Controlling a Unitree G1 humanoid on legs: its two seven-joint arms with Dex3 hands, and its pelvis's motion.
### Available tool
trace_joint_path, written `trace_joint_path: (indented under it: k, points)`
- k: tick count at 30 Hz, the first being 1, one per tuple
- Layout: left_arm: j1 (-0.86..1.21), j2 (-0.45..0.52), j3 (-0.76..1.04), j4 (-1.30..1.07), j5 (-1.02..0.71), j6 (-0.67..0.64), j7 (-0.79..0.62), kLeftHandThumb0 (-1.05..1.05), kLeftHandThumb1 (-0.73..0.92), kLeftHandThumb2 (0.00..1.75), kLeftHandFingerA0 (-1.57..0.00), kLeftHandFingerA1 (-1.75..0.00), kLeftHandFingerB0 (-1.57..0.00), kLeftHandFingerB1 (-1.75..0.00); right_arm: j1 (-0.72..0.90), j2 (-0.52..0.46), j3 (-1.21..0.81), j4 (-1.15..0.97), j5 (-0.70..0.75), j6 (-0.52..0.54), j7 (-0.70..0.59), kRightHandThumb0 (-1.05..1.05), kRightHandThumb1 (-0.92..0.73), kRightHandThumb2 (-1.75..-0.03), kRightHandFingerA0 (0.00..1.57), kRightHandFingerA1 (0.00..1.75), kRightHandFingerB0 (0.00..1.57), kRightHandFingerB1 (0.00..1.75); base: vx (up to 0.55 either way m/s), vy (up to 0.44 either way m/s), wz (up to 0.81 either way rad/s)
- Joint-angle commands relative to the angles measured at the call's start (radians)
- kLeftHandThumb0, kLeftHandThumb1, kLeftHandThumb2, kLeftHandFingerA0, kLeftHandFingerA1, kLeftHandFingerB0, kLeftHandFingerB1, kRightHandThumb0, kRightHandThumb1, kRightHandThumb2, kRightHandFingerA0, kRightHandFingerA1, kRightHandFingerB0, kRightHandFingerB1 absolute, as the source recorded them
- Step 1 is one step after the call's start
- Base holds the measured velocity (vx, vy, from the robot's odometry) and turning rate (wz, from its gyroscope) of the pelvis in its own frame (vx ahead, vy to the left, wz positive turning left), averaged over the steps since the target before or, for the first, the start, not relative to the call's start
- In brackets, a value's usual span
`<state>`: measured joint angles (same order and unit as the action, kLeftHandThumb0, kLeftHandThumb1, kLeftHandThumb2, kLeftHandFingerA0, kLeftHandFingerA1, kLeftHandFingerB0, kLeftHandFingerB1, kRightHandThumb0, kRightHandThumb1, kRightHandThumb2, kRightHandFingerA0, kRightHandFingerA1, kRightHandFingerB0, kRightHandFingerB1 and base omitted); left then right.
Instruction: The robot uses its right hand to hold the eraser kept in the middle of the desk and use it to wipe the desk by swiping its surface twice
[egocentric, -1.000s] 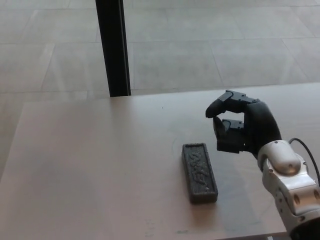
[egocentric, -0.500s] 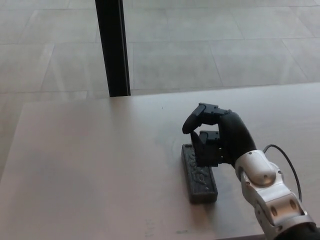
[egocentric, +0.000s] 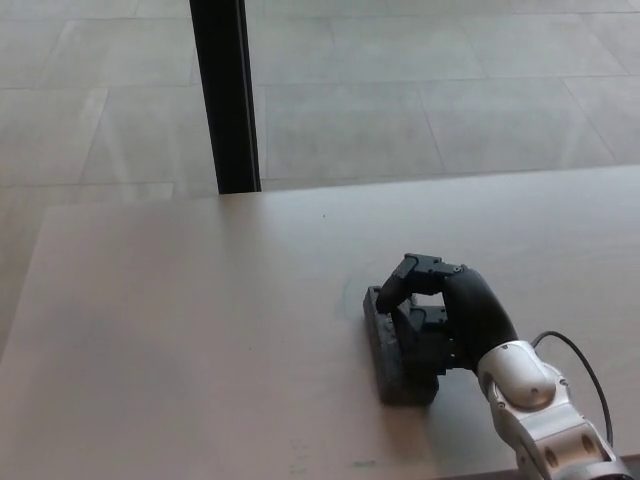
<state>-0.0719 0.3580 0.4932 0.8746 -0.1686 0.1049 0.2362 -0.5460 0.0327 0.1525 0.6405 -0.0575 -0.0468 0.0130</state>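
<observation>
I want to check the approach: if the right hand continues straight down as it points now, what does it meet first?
The eraser: the right hand is directly over it, possibly touching already; depth is unclear.

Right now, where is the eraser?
In the head view the eraser lies on the desk, right of the middle near the front edge, with the robot's right hand wrapped over it.
</observation>
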Motion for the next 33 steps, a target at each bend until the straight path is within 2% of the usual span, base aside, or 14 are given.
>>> trace_joint_path:
  k: [1, 3, 4, 5, 6, 8, 10, 16, 19, 23, 25, 27, 29, 33]
  points:
    - [-0.004, 0.018, -0.006, -0.023, 0.004, 0.032, 0.017, -0.55, 0.72, 0.62, -0.59, -0.83, -0.55, -0.62, 0.036, -0.007, 0.018, 0.020, -0.053, 0.019, -0.024, -0.23, -0.56, -1.19, 0.95, 1.75, 0.78, 1.66, 0.00, 0.000, 0.00]
    - [-0.012, 0.022, -0.010, -0.012, 0.004, 0.038, 0.012, -0.56, 0.72, 0.61, -0.60, -0.82, -0.54, -0.62, 0.046, -0.001, 0.044, 0.060, -0.077, -0.014, -0.027, -0.18, -0.49, -1.26, 0.93, 1.75, 0.80, 1.67, 0.00, 0.000, 0.00]
    - [-0.016, 0.022, -0.012, -0.008, 0.004, 0.031, 0.010, -0.55, 0.73, 0.62, -0.59, -0.83, -0.53, -0.63, 0.045, -0.005, 0.055, 0.072, -0.085, -0.036, -0.024, -0.13, -0.44, -1.21, 0.89, 1.73, 0.82, 1.56, 0.00, 0.000, 0.00]
    - [-0.017, 0.022, -0.015, -0.009, 0.005, 0.025, 0.003, -0.55, 0.73, 0.62, -0.59, -0.83, -0.53, -0.63, 0.043, -0.006, 0.055, 0.075, -0.084, -0.040, -0.026, -0.13, -0.44, -1.21, 0.89, 1.73, 0.82, 1.56, 0.00, 0.000, 0.00]
    - [-0.019, 0.021, -0.015, -0.009, 0.003, 0.024, 0.002, -0.54, 0.73, 0.62, -0.58, -0.82, -0.54, -0.62, 0.035, -0.015, 0.092, 0.100, -0.129, -0.066, -0.039, -0.17, -0.44, -1.32, 0.91, 1.75, 0.80, 1.68, 0.00, 0.000, 0.00]
    - [-0.026, 0.022, -0.018, 0.001, 0.004, 0.023, 0.003, -0.55, 0.73, 0.62, -0.60, -0.83, -0.54, -0.62, 0.010, -0.020, 0.137, 0.141, -0.168, -0.101, -0.040, -0.20, -0.48, -1.31, 0.94, 1.75, 0.79, 1.61, 0.00, 0.000, 0.00]
    - [-0.028, 0.020, -0.018, -0.005, 0.003, 0.024, 0.009, -0.54, 0.73, 0.62, -0.59, -0.83, -0.55, -0.60, -0.015, -0.030, 0.172, 0.141, -0.193, -0.078, -0.029, -0.23, -0.51, -1.27, 0.96, 1.75, 0.79, 1.59, 0.00, 0.000, 0.00]
    - [-0.037, 0.025, -0.014, -0.017, -0.007, 0.045, 0.005, -0.54, 0.73, 0.62, -0.56, -0.82, -0.49, -0.61, -0.041, -0.065, 0.242, 0.163, -0.247, -0.122, -0.034, -0.27, -0.41, -1.39, 0.96, 1.75, 0.84, 1.62, 0.00, 0.000, 0.00]
    - [-0.046, 0.031, -0.014, 0.001, -0.011, 0.038, -0.013, -0.54, 0.74, 0.62, -0.56, -0.77, -0.52, -0.59, -0.040, -0.083, 0.262, 0.176, -0.262, -0.129, -0.027, -0.31, -0.43, -1.37, 0.95, 1.75, 0.82, 1.65, 0.00, 0.000, 0.00]
    - [-0.046, 0.024, -0.009, 0.000, -0.015, 0.023, -0.009, -0.54, 0.73, 0.62, -0.58, -0.84, -0.52, -0.62, -0.027, -0.122, 0.285, 0.176, -0.292, -0.128, -0.018, -0.29, -0.47, -1.32, 0.93, 1.75, 0.81, 1.63, 0.00, 0.000, 0.00]
    - [-0.049, 0.028, -0.021, 0.001, 0.000, 0.030, 0.000, -0.56, 0.73, 0.62, -0.60, -0.78, -0.53, -0.60, -0.020, -0.147, 0.282, 0.177, -0.294, -0.136, -0.016, -0.24, -0.49, -1.29, 0.97, 1.75, 0.80, 1.57, 0.00, 0.000, 0.00]
    - [-0.047, 0.030, -0.014, 0.000, -0.007, 0.032, 0.000, -0.56, 0.72, 0.61, -0.60, -0.80, -0.54, -0.61, -0.014, -0.168, 0.271, 0.199, -0.287, -0.166, -0.014, -0.28, -0.48, -1.29, 0.92, 1.75, 0.80, 1.63, 0.00, 0.000, 0.00]
    - [-0.053, 0.029, -0.014, 0.001, -0.006, 0.038, 0.005, -0.54, 0.73, 0.62, -0.59, -0.82, -0.52, -0.60, 0.000, -0.197, 0.210, 0.204, -0.237, -0.162, -0.006, -0.28, -0.47, -1.27, 0.88, 1.75, 0.75, 1.68, 0.00, 0.000, 0.00]
    - [-0.054, 0.032, -0.016, 0.019, -0.005, 0.027, 0.000, -0.55, 0.73, 0.62, -0.57, -0.80, -0.51, -0.61, 0.030, -0.227, 0.083, 0.208, -0.160, -0.129, 0.010, -0.23, -0.49, -1.22, 0.88, 1.75, 0.77, 1.62, 0.00, 0.000, 0.00]
